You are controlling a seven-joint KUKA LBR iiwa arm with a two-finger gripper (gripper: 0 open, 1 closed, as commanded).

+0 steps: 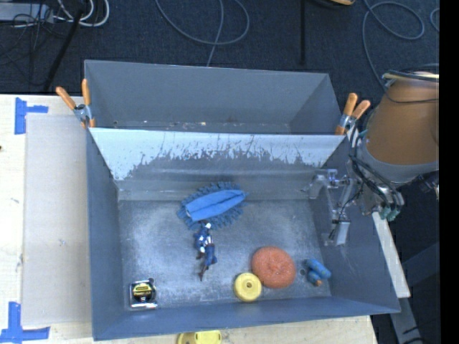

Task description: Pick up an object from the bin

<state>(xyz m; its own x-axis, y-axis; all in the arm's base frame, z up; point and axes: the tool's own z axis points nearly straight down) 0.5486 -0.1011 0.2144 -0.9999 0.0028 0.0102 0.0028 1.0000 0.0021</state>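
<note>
Well, nothing is picked yet, by the look of it: every object lies on the floor of the bin [208, 106]. Closest to the action is a small blue piece [315, 270] with an orange tip, down in the front right corner. Just left of it sits an orange-red round pad [272, 266], with a yellow disc [247, 286] touching its lower left edge. The hand [337, 233] hangs by the right wall, above and slightly behind that blue piece, clear of it; open or closed, I cannot tell. Further out: a blue toy figure [206, 249] mid-floor, a blue fluffy duster [213, 205] behind it, and a tape measure [143, 292] front left. My read: descent, grasp and lift all remain.
</note>
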